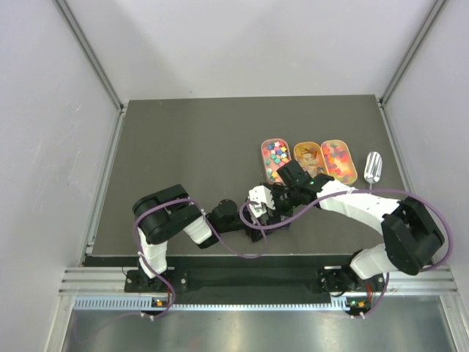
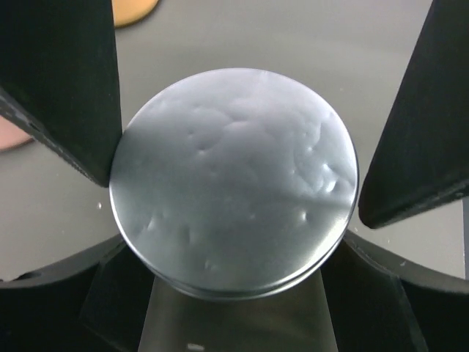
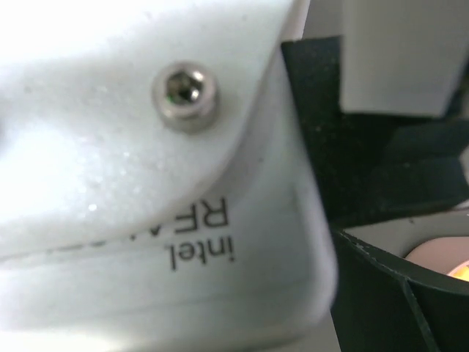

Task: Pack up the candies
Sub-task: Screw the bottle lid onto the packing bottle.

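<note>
The candies lie in three oval orange trays at the back right: multicoloured stars (image 1: pixel 275 157), pale yellow-orange gummies (image 1: pixel 308 156) and red-orange pieces (image 1: pixel 338 160). Both grippers meet in front of the trays. My left gripper (image 1: pixel 258 218) is shut on the small clear jar (image 2: pixel 234 319). The jar's silver disc lid (image 2: pixel 234 183) fills the left wrist view. My right gripper (image 1: pixel 277 199) comes from above, and its black fingers (image 2: pixel 66 88) are open on both sides of the lid's rim. In the top view the jar is hidden under the grippers.
A clear scoop (image 1: pixel 373 167) lies right of the trays. The left wrist's white camera casing (image 3: pixel 146 183) fills the right wrist view, very close. The dark table (image 1: pixel 183 147) has walls to the left, right and back.
</note>
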`<act>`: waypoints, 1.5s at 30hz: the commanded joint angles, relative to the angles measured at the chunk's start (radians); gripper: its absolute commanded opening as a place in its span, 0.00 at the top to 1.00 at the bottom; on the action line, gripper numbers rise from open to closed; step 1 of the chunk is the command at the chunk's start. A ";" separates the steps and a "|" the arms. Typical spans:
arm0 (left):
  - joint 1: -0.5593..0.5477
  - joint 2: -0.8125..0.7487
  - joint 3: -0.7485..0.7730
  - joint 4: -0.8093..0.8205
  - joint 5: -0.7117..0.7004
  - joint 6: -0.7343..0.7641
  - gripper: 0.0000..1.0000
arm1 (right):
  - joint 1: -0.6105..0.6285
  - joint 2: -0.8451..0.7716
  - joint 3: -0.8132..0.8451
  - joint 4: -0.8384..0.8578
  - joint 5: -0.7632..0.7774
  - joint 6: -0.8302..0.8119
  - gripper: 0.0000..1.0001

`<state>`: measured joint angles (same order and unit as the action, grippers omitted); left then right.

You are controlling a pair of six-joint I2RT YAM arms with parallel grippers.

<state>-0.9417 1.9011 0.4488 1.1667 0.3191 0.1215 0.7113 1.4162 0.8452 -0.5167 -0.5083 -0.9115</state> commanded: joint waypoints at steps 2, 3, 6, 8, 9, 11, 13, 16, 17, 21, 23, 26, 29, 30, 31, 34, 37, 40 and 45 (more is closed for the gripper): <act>-0.003 0.042 0.016 -0.176 -0.172 0.053 0.24 | 0.008 0.060 -0.026 -0.071 0.008 0.001 0.00; -0.003 0.041 0.014 -0.182 -0.176 0.050 0.24 | -0.004 0.052 -0.009 -0.081 0.005 -0.013 0.00; -0.003 0.041 0.021 -0.202 -0.170 0.052 0.24 | -0.030 0.037 0.026 -0.143 -0.009 -0.094 0.00; -0.003 0.049 0.025 -0.210 -0.172 0.055 0.24 | -0.047 0.030 0.041 -0.186 -0.013 -0.169 0.00; -0.003 0.053 0.031 -0.213 -0.173 0.056 0.24 | -0.062 0.032 0.057 -0.198 -0.013 -0.191 0.00; -0.003 0.067 0.037 -0.219 -0.175 0.055 0.24 | -0.078 0.044 0.078 -0.235 -0.010 -0.226 0.00; -0.002 0.070 0.045 -0.222 -0.175 0.052 0.24 | -0.099 0.084 0.127 -0.273 -0.015 -0.245 0.00; 0.000 0.075 0.045 -0.223 -0.172 0.052 0.25 | -0.133 0.116 0.173 -0.319 -0.019 -0.266 0.00; 0.000 0.076 0.047 -0.225 -0.172 0.052 0.25 | -0.141 0.121 0.181 -0.328 -0.016 -0.282 0.00; 0.010 0.072 0.054 -0.242 -0.189 0.035 0.25 | -0.170 0.151 0.216 -0.394 -0.001 -0.343 0.00; 0.017 0.070 0.054 -0.246 -0.190 0.030 0.25 | -0.171 0.152 0.221 -0.442 -0.006 -0.380 0.00; 0.018 0.067 0.054 -0.246 -0.193 0.035 0.25 | -0.171 0.121 0.206 -0.459 -0.012 -0.385 0.00; 0.018 0.061 0.054 -0.246 -0.190 0.033 0.25 | -0.161 0.096 0.190 -0.480 -0.012 -0.359 0.00; 0.020 0.058 0.050 -0.243 -0.187 0.035 0.25 | -0.156 0.092 0.186 -0.489 -0.012 -0.353 0.00; 0.018 0.056 0.050 -0.242 -0.193 0.035 0.25 | -0.154 0.084 0.180 -0.496 -0.018 -0.337 0.00; 0.018 0.055 0.048 -0.240 -0.196 0.033 0.25 | -0.151 0.046 0.149 -0.490 -0.013 -0.305 0.00; 0.018 0.055 0.047 -0.239 -0.193 0.030 0.25 | -0.153 0.024 0.118 -0.487 0.004 -0.291 0.00; 0.018 0.053 0.047 -0.239 -0.190 0.033 0.25 | -0.153 0.009 0.088 -0.482 0.011 -0.285 0.00; 0.018 0.052 0.047 -0.243 -0.189 0.038 0.25 | -0.153 -0.029 0.061 -0.488 0.031 -0.268 0.00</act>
<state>-0.9463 1.9270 0.5228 1.1145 0.2249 0.0998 0.5514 1.4281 0.9321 -0.9207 -0.4828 -1.2076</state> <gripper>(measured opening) 0.851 0.995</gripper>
